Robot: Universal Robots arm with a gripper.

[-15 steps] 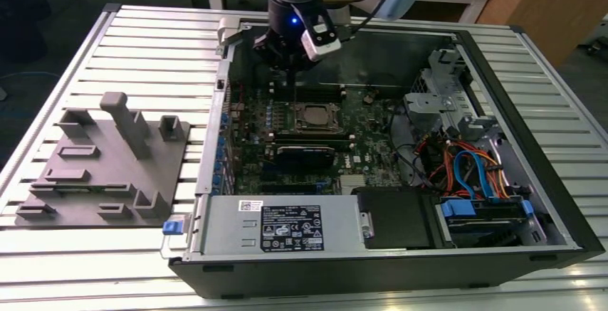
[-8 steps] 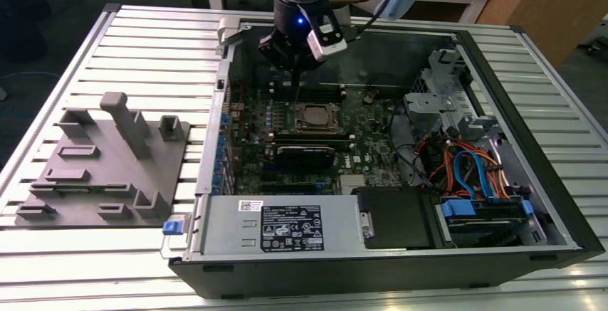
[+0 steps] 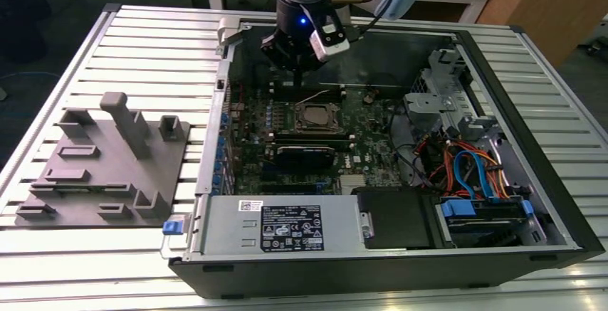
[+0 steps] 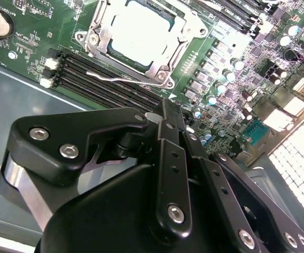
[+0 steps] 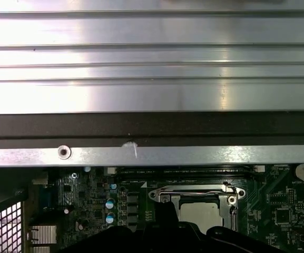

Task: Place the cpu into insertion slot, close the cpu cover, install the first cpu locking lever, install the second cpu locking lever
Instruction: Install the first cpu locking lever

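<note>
The cpu (image 4: 141, 31) lies flat in the insertion slot (image 3: 318, 118) on the green board, its silver top showing. The cpu cover (image 4: 159, 67) is down around it as a metal frame. A thin wire locking lever (image 4: 115, 78) stands loose, slanting out over the memory slots; in the exterior view it (image 3: 314, 97) rises from the socket's far side. My gripper (image 4: 165, 105) is shut with nothing visible between its fingers. It hangs just beyond the socket's far edge (image 3: 299, 90), close to that lever. In the first wrist view the cpu (image 5: 200, 216) shows under another lever wire (image 5: 194, 193).
The open computer case (image 3: 532, 147) lies on a slatted metal table. A black block (image 3: 304, 156) sits just in front of the socket. The power supply (image 3: 285, 225) and the drive cage with cables (image 3: 475, 176) fill the near side. A grey fixture tray (image 3: 105, 161) lies at the exterior view's left.
</note>
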